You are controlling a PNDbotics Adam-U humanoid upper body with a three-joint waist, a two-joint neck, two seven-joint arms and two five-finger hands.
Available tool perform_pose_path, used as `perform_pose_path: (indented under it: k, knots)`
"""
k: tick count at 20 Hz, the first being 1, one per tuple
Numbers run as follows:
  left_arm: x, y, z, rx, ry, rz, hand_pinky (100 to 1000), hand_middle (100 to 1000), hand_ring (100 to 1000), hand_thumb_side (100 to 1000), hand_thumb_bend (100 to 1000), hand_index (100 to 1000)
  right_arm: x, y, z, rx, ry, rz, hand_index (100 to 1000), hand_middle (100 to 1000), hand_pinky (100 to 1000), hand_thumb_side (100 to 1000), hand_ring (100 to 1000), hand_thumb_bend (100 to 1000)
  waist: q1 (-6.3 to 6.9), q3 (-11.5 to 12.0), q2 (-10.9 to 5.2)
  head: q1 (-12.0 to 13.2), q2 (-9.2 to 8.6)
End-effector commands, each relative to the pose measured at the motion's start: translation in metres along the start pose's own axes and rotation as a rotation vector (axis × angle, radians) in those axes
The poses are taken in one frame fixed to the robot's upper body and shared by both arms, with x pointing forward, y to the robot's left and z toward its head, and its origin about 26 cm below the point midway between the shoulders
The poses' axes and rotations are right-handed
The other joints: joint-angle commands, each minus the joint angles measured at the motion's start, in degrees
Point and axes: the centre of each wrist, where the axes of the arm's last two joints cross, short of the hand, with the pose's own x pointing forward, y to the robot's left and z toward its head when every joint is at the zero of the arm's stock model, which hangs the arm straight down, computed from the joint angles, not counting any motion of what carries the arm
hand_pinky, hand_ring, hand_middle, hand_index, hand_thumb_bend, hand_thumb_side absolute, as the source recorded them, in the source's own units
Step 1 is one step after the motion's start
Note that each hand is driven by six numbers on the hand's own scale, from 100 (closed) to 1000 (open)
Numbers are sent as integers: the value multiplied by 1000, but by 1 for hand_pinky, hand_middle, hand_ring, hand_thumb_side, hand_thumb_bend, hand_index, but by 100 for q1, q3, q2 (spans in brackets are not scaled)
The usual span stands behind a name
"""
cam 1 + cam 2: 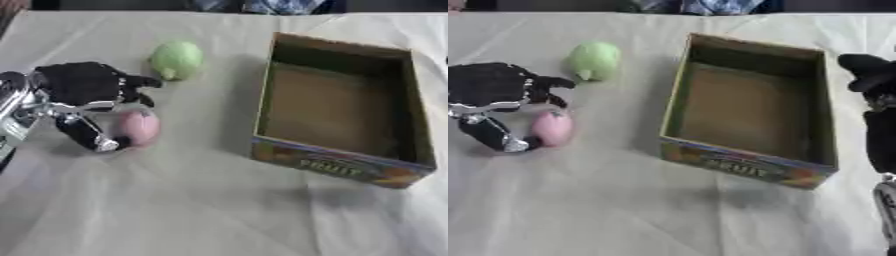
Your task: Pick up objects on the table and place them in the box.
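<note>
A pink rounded object [140, 127] lies on the cloth at the left. My left hand [80, 84] comes in from the left and is open around it, with the fingers [140, 83] over its far side and the thumb [87, 135] against its near side. A light green rounded object [178, 59] lies further back, just beyond the fingers and apart from them. The open cardboard box [341, 162] with a printed front stands to the right and is empty inside. My right hand [870, 70] shows only in the right eye view, dark, beside the box's right wall.
A pale, wrinkled cloth [175, 210] covers the table, with open cloth in front of the box and the hand. Dark shapes and some blue and white fabric [280, 6] lie along the far edge.
</note>
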Motion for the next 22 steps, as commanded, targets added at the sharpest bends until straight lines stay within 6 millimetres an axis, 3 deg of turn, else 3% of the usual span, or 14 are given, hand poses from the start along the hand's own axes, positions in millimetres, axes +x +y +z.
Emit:
perform_pose_path:
  k: [1, 12, 22]
  knots:
    - [-9, 9, 5, 16, 29, -20, 671, 1000, 759, 385, 338, 882, 4, -1, -6, 20, -22, 10, 925, 577, 892, 1000, 819, 475, -17, -13, -93, 27, 53]
    - [-14, -2, -1, -23, 52, -12, 664, 1000, 757, 392, 336, 861, 4, 1, -5, 20, -20, 9, 927, 575, 893, 1000, 819, 474, -36, -40, -79, 76, -43]
    - [-10, -6, -2, -31, 36, -16, 596, 1000, 679, 344, 211, 719, 4, 0, -4, 19, -10, 14, 929, 575, 894, 1000, 819, 474, -18, -16, -99, 72, -51]
